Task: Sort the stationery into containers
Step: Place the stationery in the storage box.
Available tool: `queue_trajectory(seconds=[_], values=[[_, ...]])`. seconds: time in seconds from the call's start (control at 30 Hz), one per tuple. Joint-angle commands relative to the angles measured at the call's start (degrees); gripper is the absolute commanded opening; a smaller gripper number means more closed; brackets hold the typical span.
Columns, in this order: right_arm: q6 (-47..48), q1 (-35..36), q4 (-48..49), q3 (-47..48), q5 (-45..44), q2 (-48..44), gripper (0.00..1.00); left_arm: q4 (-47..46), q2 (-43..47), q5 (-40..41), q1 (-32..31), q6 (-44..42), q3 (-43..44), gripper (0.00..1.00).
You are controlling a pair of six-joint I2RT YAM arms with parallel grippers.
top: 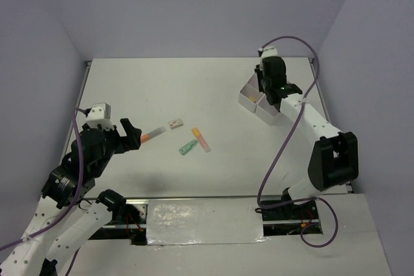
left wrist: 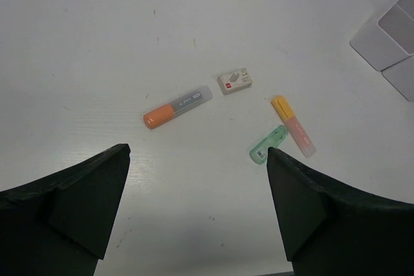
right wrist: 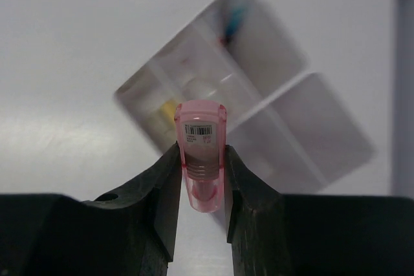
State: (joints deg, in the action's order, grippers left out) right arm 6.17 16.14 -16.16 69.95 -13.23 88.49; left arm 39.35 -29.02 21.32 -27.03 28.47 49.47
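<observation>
The right claw (right wrist: 202, 154) is clamped on a pink marker (right wrist: 202, 124). Its two black fingers press the marker's flat sides with no gap. The marker is translucent glossy plastic with a rounded end, a barcode label across its face and fine ribs lower down. It is held above the white box (right wrist: 275, 105). The box is thin-walled, split into five open compartments, three in one row and two in the other. It is blurred in the wrist view. Something yellow shows in one compartment and a blue-tipped thing in another, but what they are I cannot tell.

The left claw (left wrist: 197, 153) stands wide apart, holding and touching nothing. Its matte black, wedge-shaped fingers hang over the surface (top: 194, 82), well away from the box on the left arm's side. The surface is plain white and faintly scuffed.

Four loose pieces lie on the surface between the left claw and the box:
- An orange marker (left wrist: 176, 106), stubby, with a frosted clear cap, lies farthest from the box.
- A small white eraser (left wrist: 234, 81), a rectangular block in a printed sleeve, lies just beyond it toward the box.
- A pale pink marker with a yellow end (left wrist: 293, 125) lies nearest the box.
- A translucent green correction tape lies at an angle to it, one end just beside its barrel.
</observation>
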Motion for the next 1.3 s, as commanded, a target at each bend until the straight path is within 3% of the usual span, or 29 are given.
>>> queue_trajectory(seconds=[0.0,0.1,0.13,0.3,0.6,1.27], values=[[-0.57,-1.81,16.82,-1.39,-16.44,-3.85,0.00,-2.44,0.01,-0.75,-0.31,-1.40,-0.08,0.99],[3.22,-3.57,25.45,-3.33,-16.39,-4.20,0.00,-2.44,-0.08,-0.67,-0.48,-1.40,0.01,0.99],[4.71,-4.36,27.31,-3.16,-12.56,-3.68,0.00,-2.44,0.10,-0.67,-0.66,-1.40,-0.08,0.99],[6.30,-8.14,27.32,-0.96,-5.67,-1.13,0.00,-2.61,0.27,-1.02,-1.01,-1.49,-0.17,0.99],[11.66,-11.92,40.07,-12.82,3.47,-1.83,0.03,-2.97,0.01,-1.90,-1.19,-1.93,-0.17,0.99],[13.25,-14.29,43.76,-16.78,-1.01,3.53,0.09,-3.05,0.54,-2.25,-1.89,-2.10,-0.25,0.99]])
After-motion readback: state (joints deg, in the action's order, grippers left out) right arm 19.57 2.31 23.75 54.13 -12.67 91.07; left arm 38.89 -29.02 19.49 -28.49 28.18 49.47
